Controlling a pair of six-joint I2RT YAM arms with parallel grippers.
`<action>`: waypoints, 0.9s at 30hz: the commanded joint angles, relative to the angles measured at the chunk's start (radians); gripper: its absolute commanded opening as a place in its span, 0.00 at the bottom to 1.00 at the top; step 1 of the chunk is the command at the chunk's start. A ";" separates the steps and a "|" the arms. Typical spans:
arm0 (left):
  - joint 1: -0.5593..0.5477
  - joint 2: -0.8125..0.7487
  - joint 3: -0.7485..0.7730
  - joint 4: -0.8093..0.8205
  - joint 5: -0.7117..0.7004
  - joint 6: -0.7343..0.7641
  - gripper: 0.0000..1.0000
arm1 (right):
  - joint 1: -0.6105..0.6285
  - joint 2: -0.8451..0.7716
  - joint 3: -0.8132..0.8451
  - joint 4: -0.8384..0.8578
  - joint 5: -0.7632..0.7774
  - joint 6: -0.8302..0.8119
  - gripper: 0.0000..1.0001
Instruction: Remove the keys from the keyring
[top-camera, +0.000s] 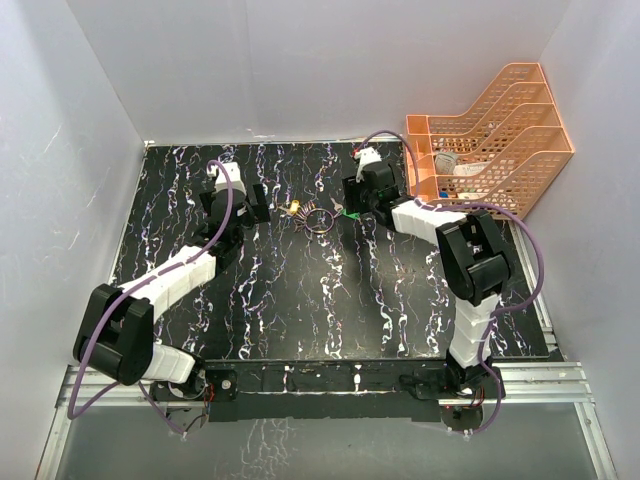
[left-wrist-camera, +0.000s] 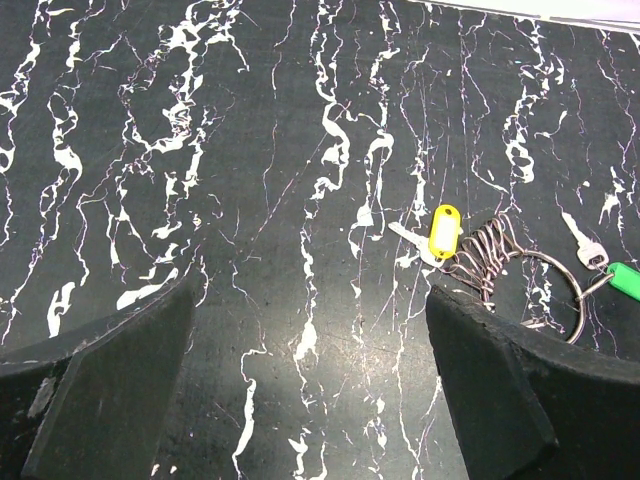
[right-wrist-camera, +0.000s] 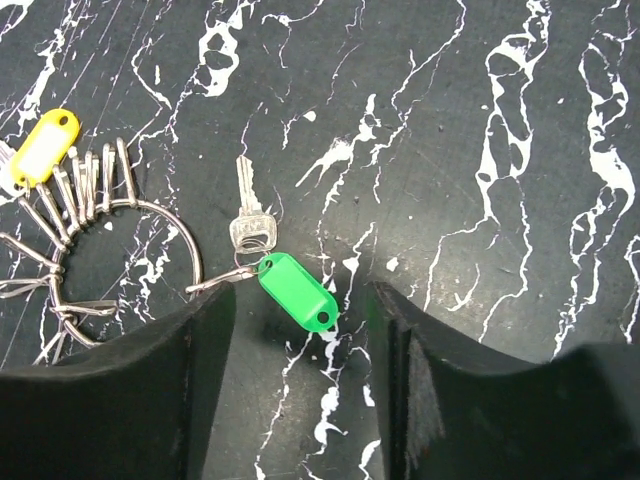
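Keys (right-wrist-camera: 246, 205) on keyring (right-wrist-camera: 135, 203), R pincer (right-wrist-camera: 300, 310) near.

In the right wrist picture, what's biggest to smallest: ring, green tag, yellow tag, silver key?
1. Ring.
2. Green tag and yellow tag: about alike.
3. Silver key: slimmer, though similarly long.

From above, the keys (top-camera: 296, 210) on the keyring (top-camera: 320, 220) are too small to count, and the contents of the orange rack (top-camera: 520, 150) blur; at the left wrist, a finger (left-wrist-camera: 500, 390) of the left gripper (left-wrist-camera: 310, 300) covers the keyring's near arc and the frame edge clips the green tag (left-wrist-camera: 625, 281); at the right wrist, a finger (right-wrist-camera: 140, 390) of the right gripper (right-wrist-camera: 300, 295) hides its lower curve; the key of the yellow tag (right-wrist-camera: 45, 145) runs off the edge.
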 joint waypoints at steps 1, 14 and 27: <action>0.001 -0.005 0.000 -0.006 -0.014 -0.004 0.99 | 0.009 0.028 0.059 0.032 0.022 -0.019 0.48; 0.001 0.015 0.010 -0.023 0.000 -0.017 0.99 | 0.019 0.111 0.140 -0.026 0.007 -0.023 0.70; 0.001 -0.011 -0.004 -0.025 -0.002 -0.016 0.99 | 0.022 0.177 0.147 -0.033 0.035 -0.039 0.77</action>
